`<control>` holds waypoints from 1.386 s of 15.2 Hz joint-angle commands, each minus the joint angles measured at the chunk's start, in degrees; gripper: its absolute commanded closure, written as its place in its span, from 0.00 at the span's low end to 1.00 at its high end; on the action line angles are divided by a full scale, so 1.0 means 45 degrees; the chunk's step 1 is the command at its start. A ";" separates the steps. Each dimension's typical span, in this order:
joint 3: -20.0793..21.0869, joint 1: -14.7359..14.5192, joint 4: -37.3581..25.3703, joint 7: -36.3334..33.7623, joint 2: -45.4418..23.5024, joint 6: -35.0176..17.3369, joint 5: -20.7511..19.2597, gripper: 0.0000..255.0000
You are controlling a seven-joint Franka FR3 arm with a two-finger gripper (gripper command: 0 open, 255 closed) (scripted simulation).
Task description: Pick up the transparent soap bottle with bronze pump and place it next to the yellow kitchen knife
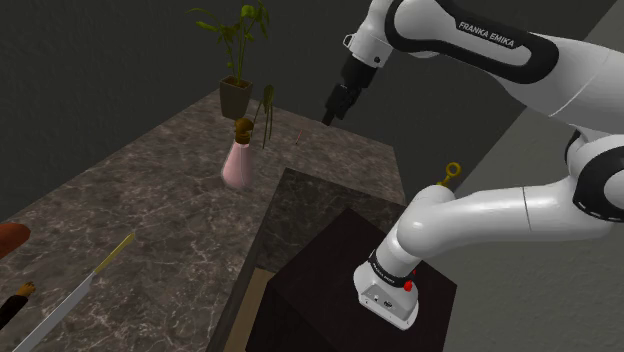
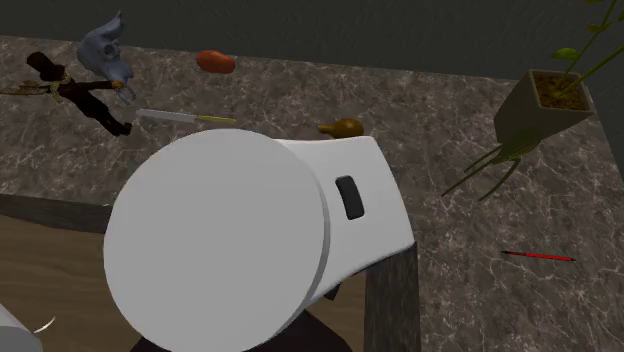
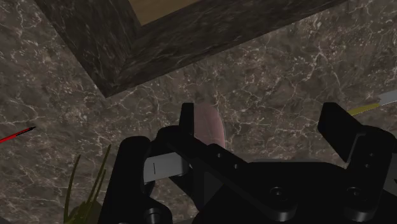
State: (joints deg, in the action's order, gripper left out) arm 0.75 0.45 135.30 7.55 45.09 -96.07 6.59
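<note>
The soap bottle (image 1: 237,162) has a pale pink body and a bronze pump; it stands upright on the dark marble counter (image 1: 150,210). My gripper (image 1: 333,106) hangs well above the counter, toward the shoulder view's right of the bottle. In the wrist view the gripper (image 3: 264,121) is open with nothing between its fingers, and the bottle (image 3: 208,119) lies far below, beside one finger (image 3: 186,122). The knife (image 1: 92,278) with a yellow handle (image 1: 119,249) lies near the counter's front left. The pump (image 2: 343,127) and the knife (image 2: 185,118) show past the arm in the second exterior view.
A potted plant (image 1: 238,92) stands behind the bottle. A red pen (image 2: 538,256) lies near the pot (image 2: 545,103). An orange object (image 2: 215,61), a grey figure (image 2: 105,45) and a dark doll-like figure in a top hat lie beyond the knife. The white arm (image 2: 240,235) blocks the middle.
</note>
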 commanded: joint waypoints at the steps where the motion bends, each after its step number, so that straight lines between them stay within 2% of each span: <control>1: 0.0000 0.0000 0.0000 0.0000 0.0000 0.0000 0.0000 0.00; 11: 0.0577 0.0031 -0.3502 -0.1012 -0.5828 -0.1152 0.0202 0.00; 21: 0.0814 -0.0055 -0.8744 -0.2100 -1.1699 -0.0605 0.0021 0.00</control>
State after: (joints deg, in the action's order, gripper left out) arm 4.20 0.45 98.28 -1.11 -4.82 -98.92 6.75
